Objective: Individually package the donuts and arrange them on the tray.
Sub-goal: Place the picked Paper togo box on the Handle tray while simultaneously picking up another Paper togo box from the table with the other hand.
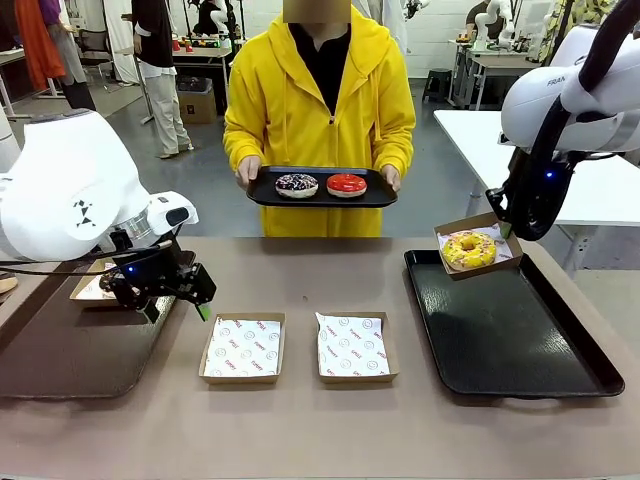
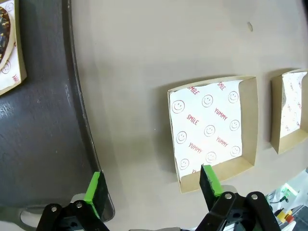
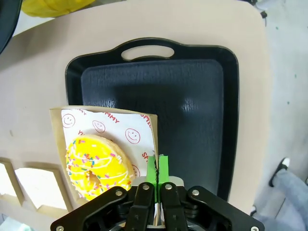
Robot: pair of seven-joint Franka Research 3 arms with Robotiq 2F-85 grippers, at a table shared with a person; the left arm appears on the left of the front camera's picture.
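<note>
A shallow cardboard box (image 1: 241, 379) and a second box (image 1: 358, 379) are set side by side, slightly apart, on the brown bench (image 1: 300, 430). Each is lined with white paper (image 1: 243, 348) printed with red smileys, SMILE and YUMMY. A person (image 1: 275, 110) in a yellow hooded top is seen at the far side.

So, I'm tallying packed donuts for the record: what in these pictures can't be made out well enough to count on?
- Box on the left tray: front view, the left arm covers most of it; left wrist view, the picture edge cuts its dark donut to a sliver.
- Paper print, front view: too small to read.
</note>
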